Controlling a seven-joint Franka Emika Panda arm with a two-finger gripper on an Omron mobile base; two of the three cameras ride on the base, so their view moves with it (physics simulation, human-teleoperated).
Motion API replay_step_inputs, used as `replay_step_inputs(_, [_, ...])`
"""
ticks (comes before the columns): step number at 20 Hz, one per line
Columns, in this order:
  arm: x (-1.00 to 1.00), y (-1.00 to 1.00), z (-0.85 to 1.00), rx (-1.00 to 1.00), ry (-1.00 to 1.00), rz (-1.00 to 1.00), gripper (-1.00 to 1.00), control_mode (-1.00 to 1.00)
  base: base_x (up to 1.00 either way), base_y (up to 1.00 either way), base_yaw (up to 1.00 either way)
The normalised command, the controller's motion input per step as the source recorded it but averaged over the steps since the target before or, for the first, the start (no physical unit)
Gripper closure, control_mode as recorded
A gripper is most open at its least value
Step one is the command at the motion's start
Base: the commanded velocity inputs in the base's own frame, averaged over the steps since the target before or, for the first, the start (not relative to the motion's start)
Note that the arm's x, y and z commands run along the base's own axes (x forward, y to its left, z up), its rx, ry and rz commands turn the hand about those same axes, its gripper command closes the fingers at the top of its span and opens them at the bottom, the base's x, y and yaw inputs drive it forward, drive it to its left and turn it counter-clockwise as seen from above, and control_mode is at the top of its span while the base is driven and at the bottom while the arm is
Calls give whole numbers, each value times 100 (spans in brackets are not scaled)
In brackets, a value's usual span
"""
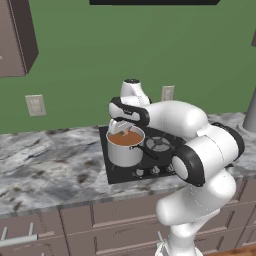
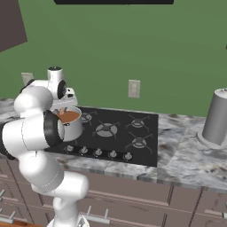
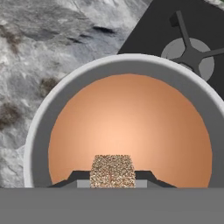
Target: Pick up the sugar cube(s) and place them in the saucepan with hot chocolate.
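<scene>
The gripper (image 3: 113,179) is hanging directly over the saucepan (image 1: 125,147), its 2 dark fingertips (image 3: 78,178) clamping the sugar cube (image 3: 113,171) between them. In the hand view the speckled brownish cube is sitting above the brown liquid, well inside the pan's grey rim. The saucepan is standing on the front left burner of the black cooktop (image 2: 133,137), its black handle (image 1: 145,151) pointing toward the front right. 4 other burners are lying bare, and 1 of them (image 3: 189,56) is showing just beyond the pan's rim. A row of knobs (image 2: 98,152) is running along the cooktop's front edge. Marble counter (image 1: 45,165) is spreading to the pan's left. A grey cylindrical container (image 2: 216,117) is standing well apart at the right, near a wall outlet (image 2: 134,88).
</scene>
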Motion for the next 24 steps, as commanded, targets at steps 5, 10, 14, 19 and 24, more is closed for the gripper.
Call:
replay_step_inputs(5, [0,0,0,0,0,0,-100,-100,0,0,0])
replay_step_inputs(10, [0,0,0,0,0,0,-100,-100,0,0,0])
replay_step_inputs(14, [0,0,0,0,0,0,-100,-100,0,0,0])
replay_step_inputs(19, [-7,0,14,0,0,0,-100,-100,0,0,0])
replay_step_inputs(24, [-38,0,42,0,-6,0,-100,-100,0,0,0])
